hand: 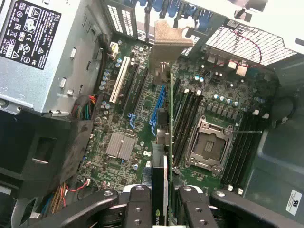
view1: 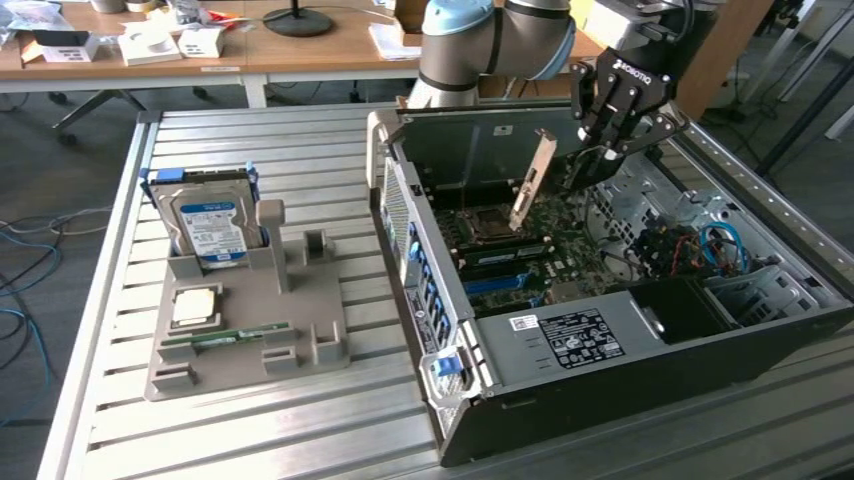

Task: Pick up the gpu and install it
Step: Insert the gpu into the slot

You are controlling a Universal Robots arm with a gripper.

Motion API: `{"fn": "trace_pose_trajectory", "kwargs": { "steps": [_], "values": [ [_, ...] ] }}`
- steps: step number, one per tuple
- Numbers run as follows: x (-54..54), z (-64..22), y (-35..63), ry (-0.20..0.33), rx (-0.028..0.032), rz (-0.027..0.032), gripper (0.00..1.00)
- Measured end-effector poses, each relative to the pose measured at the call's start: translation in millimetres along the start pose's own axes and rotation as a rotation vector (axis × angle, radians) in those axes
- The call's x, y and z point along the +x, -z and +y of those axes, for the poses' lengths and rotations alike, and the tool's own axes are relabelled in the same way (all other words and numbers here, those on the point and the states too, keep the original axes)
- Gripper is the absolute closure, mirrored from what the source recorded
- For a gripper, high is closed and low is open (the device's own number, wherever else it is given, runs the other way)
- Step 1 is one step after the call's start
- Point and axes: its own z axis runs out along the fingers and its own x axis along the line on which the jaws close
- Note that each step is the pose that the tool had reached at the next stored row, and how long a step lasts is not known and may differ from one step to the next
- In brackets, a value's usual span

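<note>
Setup is a slatted metal bench [view1: 267, 420] in a lab-type room. At 12 o'clock in the exterior view there are wooden desks [view1: 307, 50] cluttered with boxes, and loose cables [view1: 27, 290] lie on the floor at 9.

A grey tray [view1: 240, 380] sits on the bench at 8 o'clock. It's got a hard drive [view1: 214, 225] standing upright, plus a CPU [view1: 196, 305] and a RAM stick [view1: 227, 335] lying flat nearer the camera.

The open case [view1: 441, 300] lies on its side from center out to 4 o'clock, with the motherboard [view1: 534, 270] facing up. The PSU [view1: 574, 340] is at the near end and blue cables [view1: 721, 245] are at 3.

The end effector [view1: 601, 150] hangs above the case at about 1 o'clock. It's closed down narrow, with its fingers [hand: 140, 199] clamped on either side of the gpu [view1: 538, 172]. The card is held on edge and tilted over the motherboard, tan bracket toward the case's rear wall.

From the wrist view the gpu [hand: 164, 142] lines up along a blue slot [hand: 159, 102], beside the RAM slots [hand: 187, 118] and the CPU socket [hand: 209, 145]. Can't tell if its edge is touching the slot.
</note>
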Motion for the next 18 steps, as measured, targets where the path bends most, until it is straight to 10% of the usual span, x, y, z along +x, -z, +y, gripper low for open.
{"fn": "trace_pose_trajectory", "kwargs": {
  "steps": [18],
  "values": [
    [0.0, 0.0, 0.0, 0.000, 0.0000, 0.0000, 0.74]
  ]
}}
